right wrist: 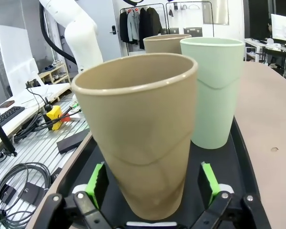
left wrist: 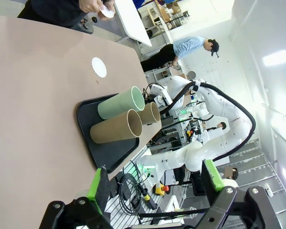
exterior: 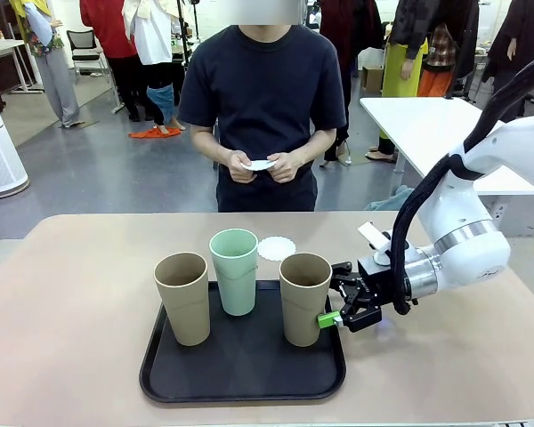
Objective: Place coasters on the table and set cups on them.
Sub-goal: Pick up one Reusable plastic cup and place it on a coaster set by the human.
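Three cups stand on a black tray (exterior: 240,369): a tan cup (exterior: 182,298) at left, a mint green cup (exterior: 234,271) behind the middle, and a tan cup (exterior: 304,298) at right. My right gripper (exterior: 335,295) is open, with the right tan cup (right wrist: 138,133) between its green pads (right wrist: 98,183), a small gap on each side. One white scalloped coaster (exterior: 277,248) lies on the beige table (exterior: 71,294) just behind the tray. The person's hands hold another coaster (exterior: 260,165). My left gripper (left wrist: 155,181) hangs open and empty, well off from the cups (left wrist: 117,129).
The person stands at the far edge of the table, hands at waist height. A white table (exterior: 427,124) stands behind at right. Bare tabletop lies left and right of the tray and along the far edge.
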You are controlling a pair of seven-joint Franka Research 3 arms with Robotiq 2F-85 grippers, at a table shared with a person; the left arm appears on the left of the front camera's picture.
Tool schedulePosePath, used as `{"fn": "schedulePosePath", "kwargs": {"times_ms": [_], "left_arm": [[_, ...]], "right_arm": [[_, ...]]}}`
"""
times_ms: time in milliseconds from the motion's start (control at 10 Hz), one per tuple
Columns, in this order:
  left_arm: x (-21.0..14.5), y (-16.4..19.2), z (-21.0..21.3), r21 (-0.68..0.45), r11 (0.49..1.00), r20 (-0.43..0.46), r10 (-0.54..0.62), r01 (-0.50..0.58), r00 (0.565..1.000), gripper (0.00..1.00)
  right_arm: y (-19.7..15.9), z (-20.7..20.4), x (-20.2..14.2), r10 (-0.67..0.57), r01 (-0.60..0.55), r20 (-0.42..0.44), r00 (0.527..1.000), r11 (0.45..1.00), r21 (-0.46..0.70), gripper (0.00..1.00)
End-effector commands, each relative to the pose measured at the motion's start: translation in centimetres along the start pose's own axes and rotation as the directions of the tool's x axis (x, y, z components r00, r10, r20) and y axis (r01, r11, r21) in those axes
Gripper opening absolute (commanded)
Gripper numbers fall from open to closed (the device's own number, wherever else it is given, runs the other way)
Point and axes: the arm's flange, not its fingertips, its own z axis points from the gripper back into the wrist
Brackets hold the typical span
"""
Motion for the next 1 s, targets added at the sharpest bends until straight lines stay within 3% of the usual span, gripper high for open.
{"fn": "schedulePosePath", "kwargs": {"times_ms": [0, 900], "left_arm": [[0.0, -0.2, 0.2, -0.016, 1.000, 0.007, -0.002, 0.002, 1.000, 1.00], [0.0, -0.2, 0.2, -0.016, 1.000, 0.007, -0.002, 0.002, 1.000, 1.00]], "right_arm": [[-0.7, -1.3, 0.0, -0.010, 0.010, 0.007, 1.000, 1.000, -0.009, 1.00], [-1.7, -3.7, 0.4, 0.012, -0.012, 0.011, 1.000, 0.999, 0.052, 1.00]]}}
